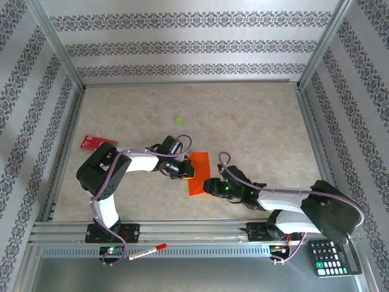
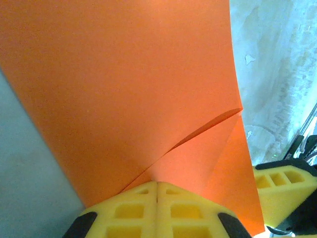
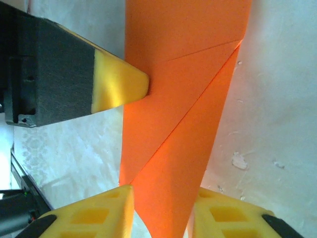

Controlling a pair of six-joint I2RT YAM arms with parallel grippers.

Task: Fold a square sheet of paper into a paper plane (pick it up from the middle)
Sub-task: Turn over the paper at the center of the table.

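**Two end effectors meeting at a part-folded orange sheet**

Nearest of all, well this side of the square sheet of paper (image 1: pixel 199 173) and off to its right, a calculator (image 1: pixel 331 257) is sitting by the front rail. A red-capped pen (image 1: pixel 148 251) is lying on the near side too, off to the sheet's left. The sheet itself is lying on the marbled tabletop (image 1: pixel 255 121), narrowed, with a diagonal crease running across it where a corner is folded over. At its near end the right end effector (image 3: pixel 162 196) is standing with its fingers apart, one on each side of the paper, the orange running between them. At the sheet's left edge the left end effector (image 2: pixel 157 186) is holding its fingers together, tips touching the paper. Whether a layer is being pinched between them I cannot tell. Farther back, left of the sheet, a small red card (image 1: pixel 91 142) is lying flat. Beyond the sheet a tiny green spot (image 1: pixel 179 121) is showing.
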